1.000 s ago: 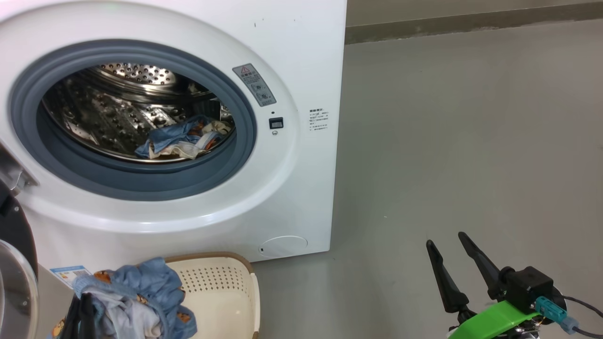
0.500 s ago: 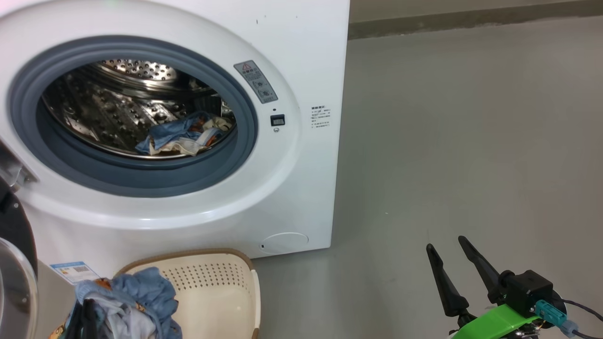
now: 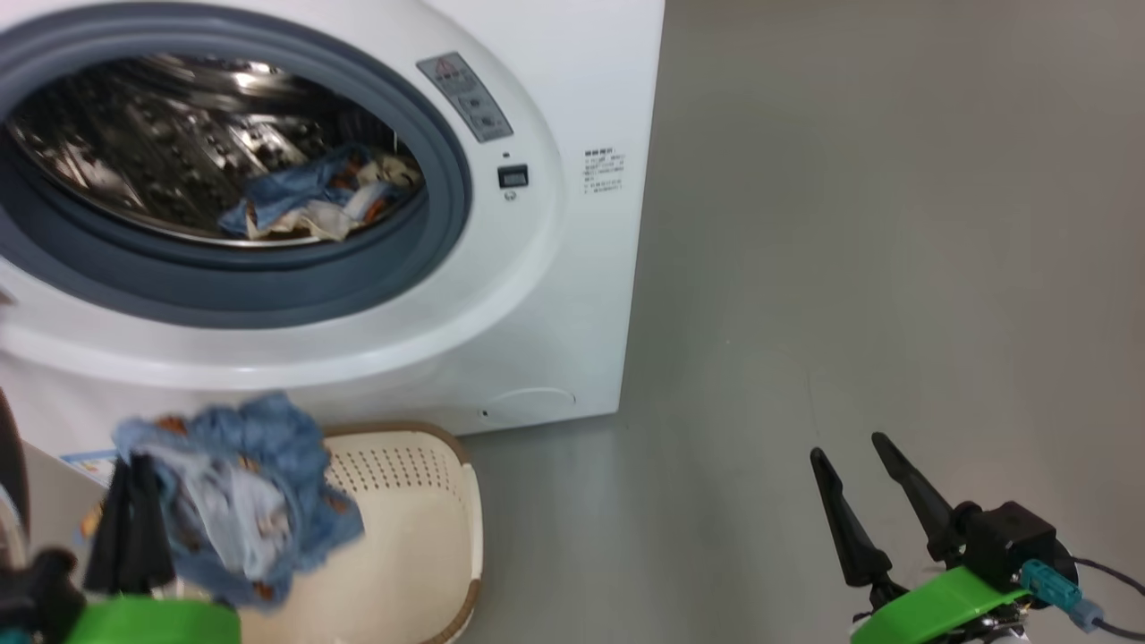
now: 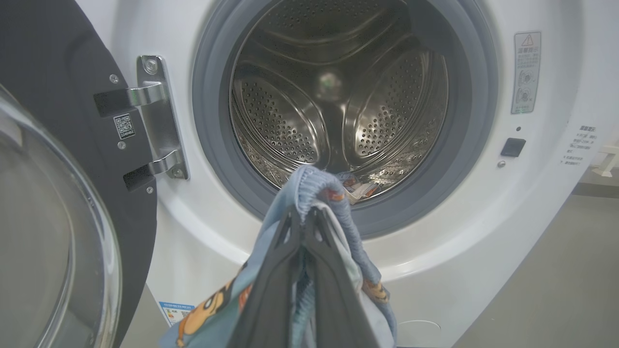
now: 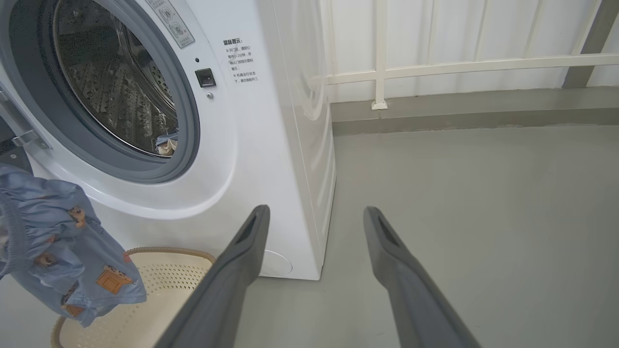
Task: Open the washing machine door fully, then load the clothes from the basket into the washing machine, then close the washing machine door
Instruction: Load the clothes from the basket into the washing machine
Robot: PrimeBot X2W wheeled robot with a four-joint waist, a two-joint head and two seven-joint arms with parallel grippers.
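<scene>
Grey floor, white railing — basket before the washing machine

Straight ahead of the left gripper, pinched on the clothes: open round mouth of the washing machine, drum deep and free save a few garments low at its front lip. Close on its left: the washing machine door, swung out, hinge protruding. Beneath: the basket. Around the right gripper, fingers apart: bare floor ahead and right, machine's side wall on its left.
</scene>
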